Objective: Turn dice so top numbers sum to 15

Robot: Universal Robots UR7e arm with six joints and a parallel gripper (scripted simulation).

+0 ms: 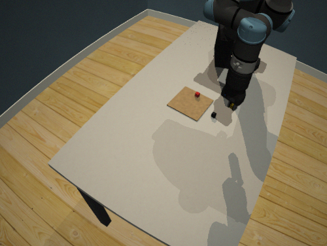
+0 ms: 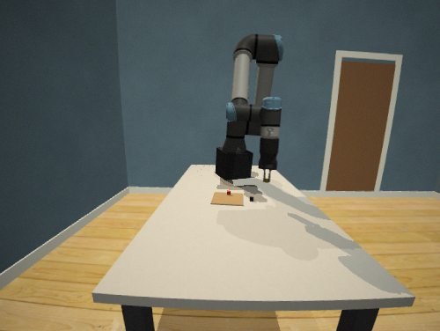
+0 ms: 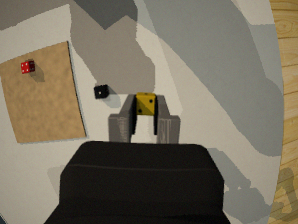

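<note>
Placement is judged about one-third complete: only the red die (image 1: pixel 197 94) (image 2: pixel 229 193) (image 3: pixel 27 67) is seated on the mat (image 1: pixel 189 106) (image 2: pixel 226 199) (image 3: pixel 45 100); the yellow die (image 1: pixel 231 105) (image 2: pixel 267 180) (image 3: pixel 145 104) is gripped by the tool (image 1: pixel 231 105) (image 2: pixel 267 177) (image 3: pixel 145 107), and the black die (image 1: pixel 213 114) (image 2: pixel 252 199) (image 3: pixel 101 92) must be brought from the worktop (image 1: pixel 131 131) (image 2: pixel 198 255) (image 3: pixel 30 175).

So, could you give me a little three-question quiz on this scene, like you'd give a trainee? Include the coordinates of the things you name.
1. Multiple choice: which die is on the mat (image 1: pixel 189 106) (image 2: pixel 226 201) (image 3: pixel 42 105)?
a) the yellow one
b) the red one
c) the black one

2. True or false: the yellow die (image 1: pixel 231 105) (image 2: pixel 267 180) (image 3: pixel 145 104) is gripped between the two fingers of the tool (image 1: pixel 231 105) (image 2: pixel 267 179) (image 3: pixel 145 107).

3. Fill in the gap: the black die (image 1: pixel 213 114) (image 2: pixel 251 199) (image 3: pixel 101 92) rests on the ____, beside the mat.

Key: 1 b; 2 true; 3 table.
</note>
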